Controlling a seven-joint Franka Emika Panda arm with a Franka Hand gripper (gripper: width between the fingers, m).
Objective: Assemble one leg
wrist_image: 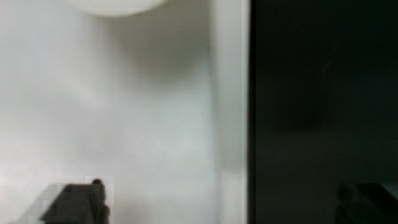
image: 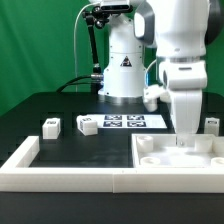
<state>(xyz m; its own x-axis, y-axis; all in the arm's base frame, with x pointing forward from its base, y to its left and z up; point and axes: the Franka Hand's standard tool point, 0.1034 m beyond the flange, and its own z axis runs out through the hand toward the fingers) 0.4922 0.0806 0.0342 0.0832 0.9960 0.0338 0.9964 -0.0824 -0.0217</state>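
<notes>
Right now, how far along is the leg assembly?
Done: nothing fitted; one leg, a second and a third lie loose on the table, none on the white panel. In hand: nothing; the gripper sits low at the panel's edge, jaws spread. Left: grasp a leg and seat it in the panel.
</notes>
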